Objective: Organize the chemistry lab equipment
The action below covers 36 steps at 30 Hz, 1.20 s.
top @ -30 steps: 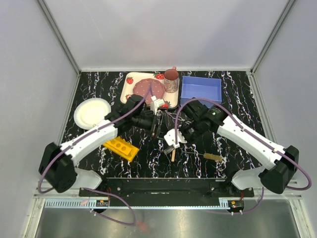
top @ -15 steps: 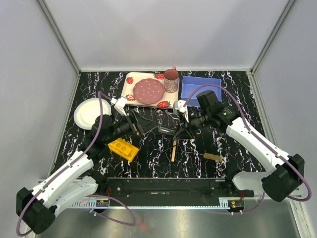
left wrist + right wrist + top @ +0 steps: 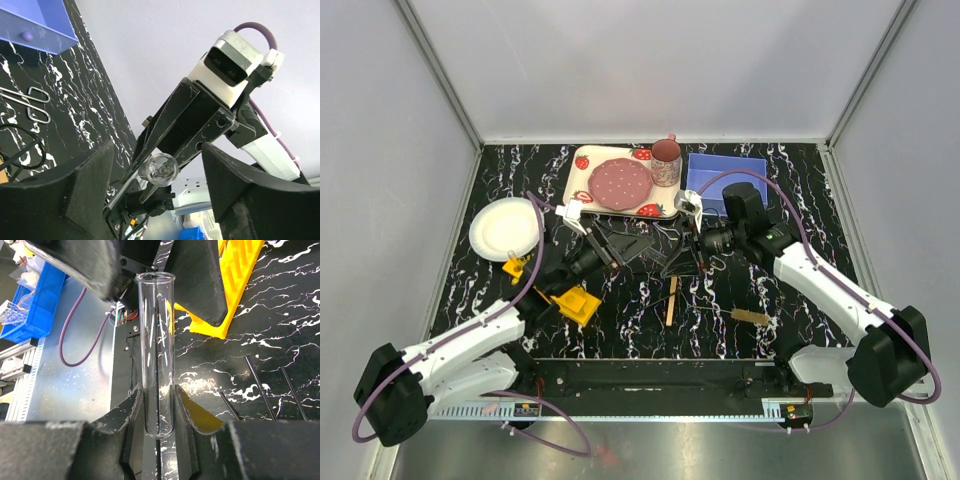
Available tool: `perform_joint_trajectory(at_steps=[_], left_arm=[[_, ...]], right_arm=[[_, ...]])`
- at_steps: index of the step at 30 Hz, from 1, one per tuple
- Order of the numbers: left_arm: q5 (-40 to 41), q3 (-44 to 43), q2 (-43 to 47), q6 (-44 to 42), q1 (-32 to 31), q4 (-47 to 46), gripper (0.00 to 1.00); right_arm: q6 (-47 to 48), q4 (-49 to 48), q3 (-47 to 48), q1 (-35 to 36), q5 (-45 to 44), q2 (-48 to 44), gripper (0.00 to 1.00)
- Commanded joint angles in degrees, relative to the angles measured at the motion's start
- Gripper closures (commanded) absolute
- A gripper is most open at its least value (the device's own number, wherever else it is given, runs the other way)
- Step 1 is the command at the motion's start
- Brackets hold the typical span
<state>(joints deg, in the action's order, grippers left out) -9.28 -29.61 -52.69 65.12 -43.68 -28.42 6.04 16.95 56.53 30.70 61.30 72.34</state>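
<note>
Now | right hand (image 3: pixel 157 407) pinching clear glass tube (image 3: pixel 156 340) (by its closed end) | left hand (image 3: pixel 160 167) spread, seemingly flanking tube's mouth

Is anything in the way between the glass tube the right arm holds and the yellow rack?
Yes. The left tool, open, faces the mouth of the glass tube, a finger on either side; the yellow rack lies behind it, partly hidden.

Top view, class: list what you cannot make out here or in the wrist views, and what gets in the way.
1. Glass tube: top view, too thin and clear to pick out.
2. Yellow rack: top view, left arm covers part; right wrist view, left hand and the frame edge cut it off. Holes cannot be counted.
3. Blue tray: top view, right arm hides its near edge.
</note>
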Motion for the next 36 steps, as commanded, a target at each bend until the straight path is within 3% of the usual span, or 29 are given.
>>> perform_joint_trajectory(at_steps=[1,16,24,25,26,29,30,33,36], left_arm=[[4.4,-1.6,-1.3,0.1,-1.5,-5.7,0.30],[6.4,-7.9,-1.7,-9.0,-4.0,8.1,0.63],[8.7,-10.0,-0.7,-12.9,-4.9,15.1,0.88],[9.0,-10.2,-0.6,-13.2,-4.9,16.1,0.89],[9.1,-10.6,0.0,-13.8,-4.9,16.9,0.90],[13.1,-12.0,2.0,-16.5,-4.9,22.2,0.91],[14.1,-12.6,2.7,-17.6,-4.9,24.2,0.91],[18.8,-14.2,5.9,-21.5,-4.9,33.8,0.91],[24.4,-16.0,9.8,-25.5,-4.9,44.2,0.91]], right_arm=[[-4.5,-6.1,-0.5,-0.9,2.5,0.2,0.77],[-5.7,-9.3,-3.1,-1.0,2.8,0.2,0.76],[-7.6,-10.5,-3.6,-1.2,3.3,0.6,0.73],[-7.6,-10.5,-3.8,-1.2,3.5,0.7,0.69],[-7.6,-10.5,-3.9,-1.2,4.0,0.7,0.55],[-6.5,-9.3,-4.2,-2.1,4.5,-0.4,0.27],[-4.0,-8.3,-4.1,-2.7,4.5,-0.8,0.13],[2.4,-2.9,-3.1,-5.6,4.4,-2.4,0.00],[12.7,6.0,-1.3,-8.3,1.9,-4.2,0.00]])
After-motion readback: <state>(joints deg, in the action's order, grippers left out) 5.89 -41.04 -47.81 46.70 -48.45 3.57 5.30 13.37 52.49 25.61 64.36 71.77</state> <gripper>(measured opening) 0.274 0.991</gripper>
